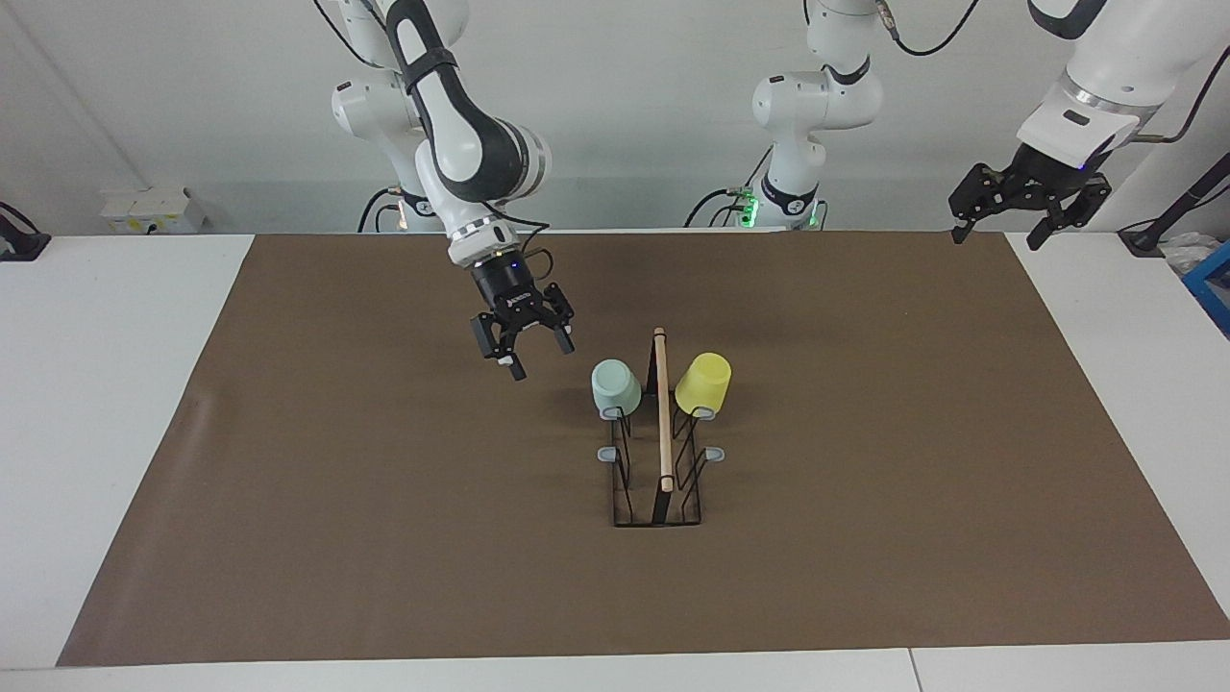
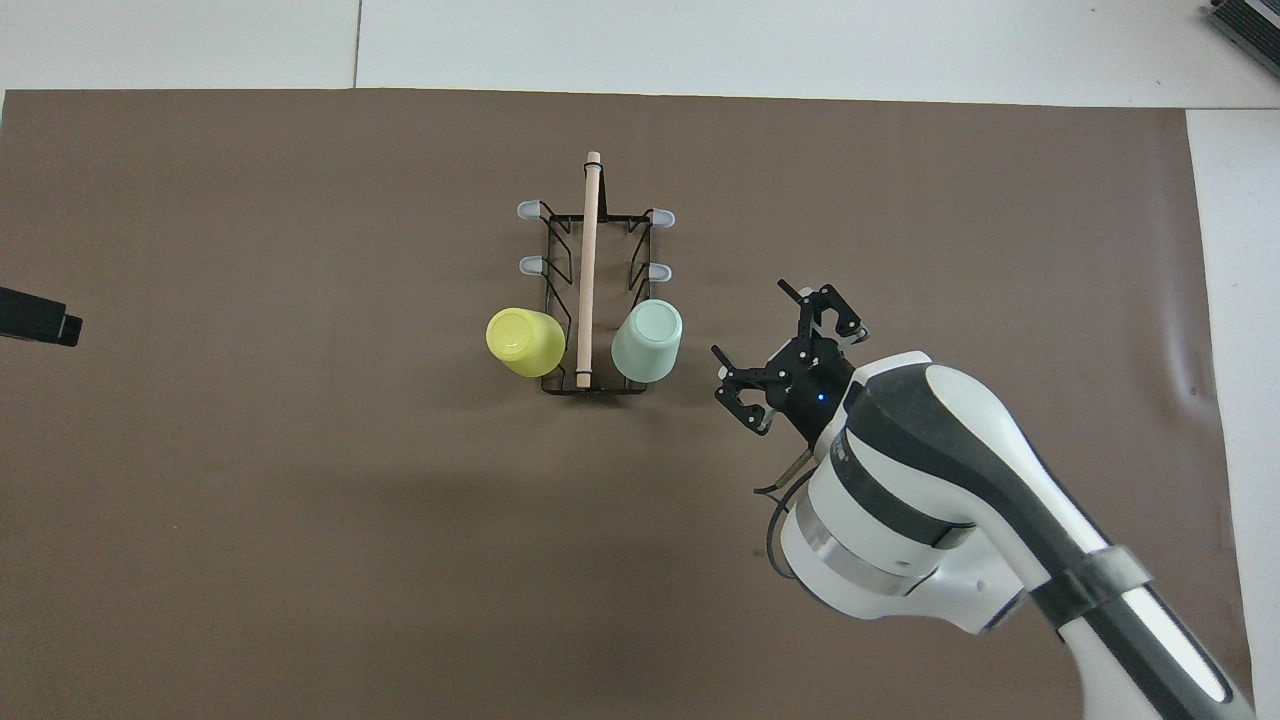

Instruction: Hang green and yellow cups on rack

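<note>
Both the green cup [image 1: 616, 386] and the yellow cup [image 1: 703, 383] are seen hung on the rack [image 1: 662, 413]; nothing appears left. The right gripper [image 1: 522, 344] is held beside the rack, fingers open and empty; the left gripper [image 1: 1028, 197], parked well apart, is open too.

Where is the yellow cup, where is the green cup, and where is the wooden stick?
yellow cup [image 1: 703, 383], facing view, on its side wall.
green cup [image 1: 615, 386], facing view, on its side wall.
wooden stick [image 2: 587, 270], overhead view, on the middle of its length.

Brown mat [image 1: 865, 432] covers white table [image 1: 96, 432]; pale wall [image 1: 625, 96].
</note>
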Controlling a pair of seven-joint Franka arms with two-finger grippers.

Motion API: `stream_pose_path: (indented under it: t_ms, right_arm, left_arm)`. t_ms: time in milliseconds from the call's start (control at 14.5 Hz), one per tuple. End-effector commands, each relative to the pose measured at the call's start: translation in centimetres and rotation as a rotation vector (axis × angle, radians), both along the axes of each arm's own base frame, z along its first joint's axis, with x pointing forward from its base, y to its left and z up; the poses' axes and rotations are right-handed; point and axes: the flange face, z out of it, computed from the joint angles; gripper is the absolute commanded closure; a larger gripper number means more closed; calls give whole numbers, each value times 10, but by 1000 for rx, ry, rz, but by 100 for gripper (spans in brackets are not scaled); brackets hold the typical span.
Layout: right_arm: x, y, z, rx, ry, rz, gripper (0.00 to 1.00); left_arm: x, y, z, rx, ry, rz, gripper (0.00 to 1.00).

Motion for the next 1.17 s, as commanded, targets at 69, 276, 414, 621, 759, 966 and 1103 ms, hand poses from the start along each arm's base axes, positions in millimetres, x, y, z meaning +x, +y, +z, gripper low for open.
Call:
stream_pose_path:
  t_ms: [69,276,414,621,759,966,1103]
  right_arm:
    - [9,-43,4,-145,-68,31,0]
    - [11,-51,5,-215,-101,67,0]
    - [16,-70,12,-288,-134,75,0]
    - [20,-82,14,-339,-153,91,0]
    - [25,-92,15,-394,-175,113,0]
    - [31,-110,15,-496,-203,161,0]
    - [32,-127,12,-571,-214,191,0]
  left_arm:
    - [-8,-2,1,-14,6,6,0]
    - [-8,-2,1,-14,4,8,0]
    - [-8,-2,0,-14,6,6,0]
    - [-8,-2,0,-14,6,6,0]
    - [-8,-2,0,-14,6,6,0]
    - [-8,-2,0,-14,7,6,0]
    - [-8,-2,0,-14,7,6,0]
